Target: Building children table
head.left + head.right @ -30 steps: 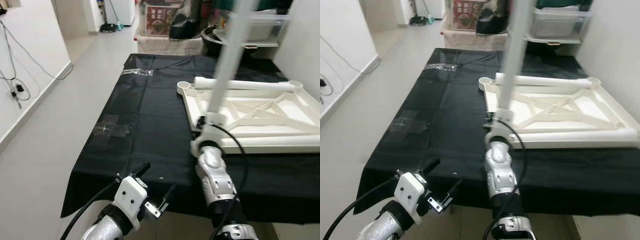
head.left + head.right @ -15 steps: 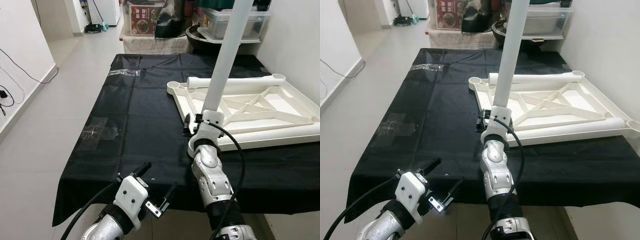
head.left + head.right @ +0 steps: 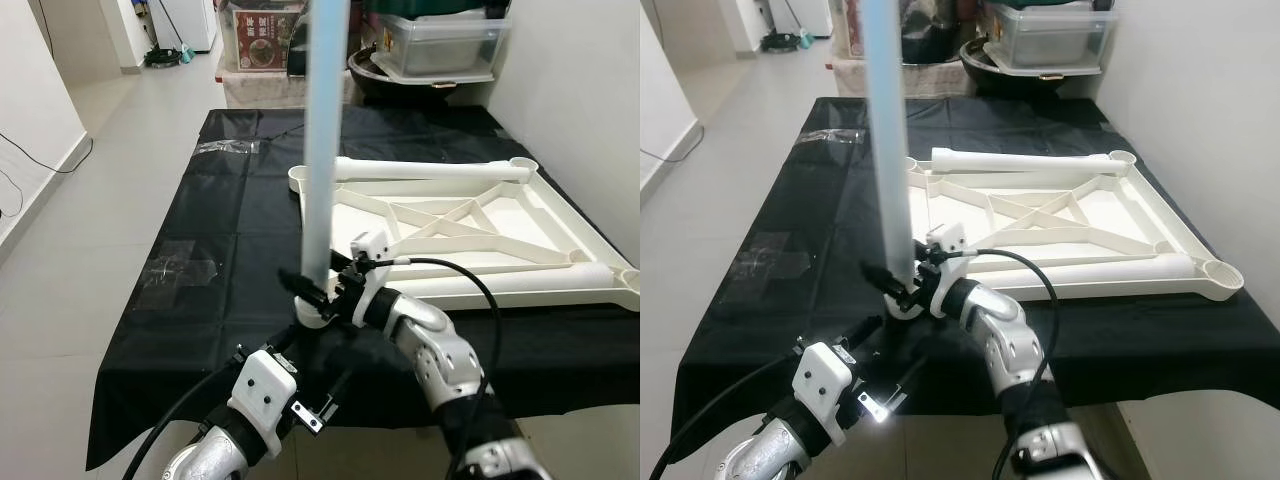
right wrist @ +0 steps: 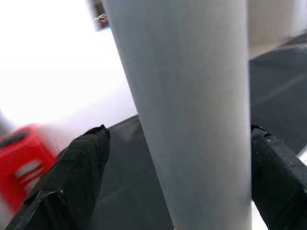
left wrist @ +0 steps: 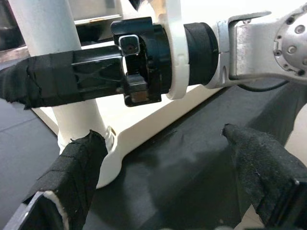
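Note:
My right gripper (image 3: 312, 292) is open around a long white table leg (image 3: 322, 150), which stands upright at the table top's near-left corner. In the right wrist view the leg (image 4: 192, 115) is between the two fingers (image 4: 81, 163), with a clear gap beside the left one. The upside-down white table top (image 3: 455, 228) lies to the right, with one white tube (image 3: 430, 170) along its far edge and another (image 3: 520, 287) along its near edge. My left gripper (image 3: 316, 358) is open just below and in front of the leg's lower end (image 5: 72, 110), touching nothing.
The black-clothed table (image 3: 215, 220) has a clear tape patch (image 3: 180, 270) on its left side. Storage boxes and a dark pot (image 3: 430, 45) stand behind it, and a white wall runs close on the right. Open floor (image 3: 60, 240) lies to the left.
My right arm has swung the upright leg left and toward me, to the table top's near-left corner. The camera has shifted too. The left gripper has kept its place.

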Tool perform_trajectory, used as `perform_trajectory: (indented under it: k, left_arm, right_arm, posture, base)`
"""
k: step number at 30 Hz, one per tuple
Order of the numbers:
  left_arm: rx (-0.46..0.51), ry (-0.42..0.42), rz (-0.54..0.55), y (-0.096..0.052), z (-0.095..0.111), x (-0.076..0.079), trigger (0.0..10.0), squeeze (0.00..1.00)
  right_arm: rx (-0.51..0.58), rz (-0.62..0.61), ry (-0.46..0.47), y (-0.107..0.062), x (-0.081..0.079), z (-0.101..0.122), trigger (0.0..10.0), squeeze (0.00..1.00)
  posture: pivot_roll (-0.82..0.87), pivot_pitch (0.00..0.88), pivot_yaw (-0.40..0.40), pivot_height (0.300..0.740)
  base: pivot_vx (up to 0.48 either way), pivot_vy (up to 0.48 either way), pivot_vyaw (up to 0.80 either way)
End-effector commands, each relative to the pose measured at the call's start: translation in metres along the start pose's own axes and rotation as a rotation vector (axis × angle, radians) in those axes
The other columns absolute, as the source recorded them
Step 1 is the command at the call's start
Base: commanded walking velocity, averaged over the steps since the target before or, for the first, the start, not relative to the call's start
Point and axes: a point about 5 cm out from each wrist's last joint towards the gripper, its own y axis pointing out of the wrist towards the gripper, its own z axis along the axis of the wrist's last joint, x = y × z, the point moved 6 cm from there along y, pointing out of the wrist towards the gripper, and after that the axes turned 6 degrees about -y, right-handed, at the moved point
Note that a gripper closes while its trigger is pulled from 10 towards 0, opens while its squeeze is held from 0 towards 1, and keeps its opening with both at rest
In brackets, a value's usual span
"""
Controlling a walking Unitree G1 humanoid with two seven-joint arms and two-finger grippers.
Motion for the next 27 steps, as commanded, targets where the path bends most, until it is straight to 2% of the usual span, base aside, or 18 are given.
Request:
perform_trajectory:
  k: [1,2,3,5,8,11,14,15,16,21,22,23,25,26,27]
  left_arm:
    - [-0.016,0.003,0.0,-0.002,-0.004,0.001,10.0,0.0]
    - [-0.016,0.003,0.0,-0.002,-0.004,0.001,10.0,0.0]
    - [-0.016,0.004,0.002,-0.002,-0.004,0.001,10.0,0.0]
    - [-0.016,0.004,0.002,-0.002,-0.004,0.001,10.0,0.0]
    - [-0.015,0.001,0.007,-0.003,-0.004,0.002,10.0,0.0]
    - [-0.014,-0.001,0.005,-0.003,-0.004,0.003,10.0,0.0]
    - [-0.014,-0.001,0.005,-0.003,-0.004,0.003,10.0,0.0]
    - [-0.014,-0.001,0.005,-0.003,-0.004,0.003,10.0,0.0]
    - [-0.013,-0.002,0.005,-0.003,-0.004,0.003,10.0,0.0]
    - [-0.013,-0.004,0.006,-0.003,-0.005,0.003,10.0,0.0]
    - [-0.014,-0.004,0.004,-0.003,-0.005,0.003,10.0,0.0]
    - [-0.014,-0.004,0.004,-0.003,-0.005,0.003,10.0,0.0]
    - [-0.015,-0.005,0.001,-0.003,-0.005,0.004,10.0,0.0]
    - [-0.015,-0.005,0.0,-0.003,-0.005,0.004,10.0,0.0]
    - [-0.015,-0.005,0.0,-0.003,-0.005,0.004,10.0,0.0]
  right_arm:
    - [-0.074,0.177,-0.017,0.012,-0.02,-0.011,10.0,0.0]
    - [-0.074,0.177,-0.017,0.012,-0.02,-0.011,10.0,0.0]
    - [-0.105,0.198,-0.057,0.018,-0.019,-0.011,10.0,0.0]
    - [-0.105,0.198,-0.057,0.018,-0.019,-0.011,10.0,0.0]
    - [-0.091,0.179,-0.095,0.034,-0.016,-0.001,10.0,0.0]
    - [-0.084,0.232,-0.087,0.033,-0.022,0.0,10.0,0.0]
    - [-0.084,0.232,-0.087,0.033,-0.022,0.0,10.0,0.0]
    - [-0.083,0.236,-0.095,0.033,-0.023,-0.002,1.8,0.0]
    - [-0.078,0.219,-0.092,0.031,-0.022,-0.004,0.0,0.0]
    - [-0.061,0.126,-0.087,0.029,-0.011,-0.006,0.0,0.0]
    - [-0.052,0.029,-0.059,0.028,0.0,-0.007,0.0,0.0]
    - [-0.052,0.029,-0.059,0.028,0.0,-0.007,0.0,0.0]
    - [-0.034,-0.114,-0.047,0.027,0.017,-0.006,0.0,0.0]
    - [-0.018,-0.258,-0.053,0.023,0.033,-0.003,0.0,0.0]
    - [-0.018,-0.258,-0.053,0.023,0.033,-0.003,0.0,0.0]
  posture:
    - [0.15,0.089,-0.04,0.74]
    - [0.15,0.089,-0.04,0.74]
    - [0.15,0.089,-0.046,0.74]
    - [0.15,0.089,-0.046,0.74]
    - [0.15,0.091,-0.048,0.74]
    - [0.15,0.088,-0.049,0.74]
    - [0.15,0.088,-0.049,0.74]
    - [0.15,0.087,-0.048,0.74]
    - [0.15,0.081,-0.05,0.74]
    - [0.15,0.078,-0.05,0.74]
    - [0.14,0.075,-0.047,0.74]
    - [0.14,0.075,-0.047,0.74]
    - [0.15,0.074,-0.046,0.74]
    - [0.14,0.073,-0.045,0.74]
    - [0.14,0.073,-0.045,0.74]
  base:
    - [0.0,0.0,0.0]
    - [0.0,0.0,0.0]
    - [0.0,0.0,0.0]
    - [0.0,0.0,0.0]
    - [0.0,0.0,0.0]
    - [0.0,0.0,0.0]
    - [0.0,0.0,0.0]
    - [0.0,0.0,0.0]
    - [0.0,0.0,0.0]
    - [0.0,0.0,0.0]
    - [0.0,0.0,0.0]
    - [0.0,0.0,0.0]
    - [0.0,0.0,0.0]
    - [0.0,0.0,0.0]
    - [0.0,0.0,0.0]
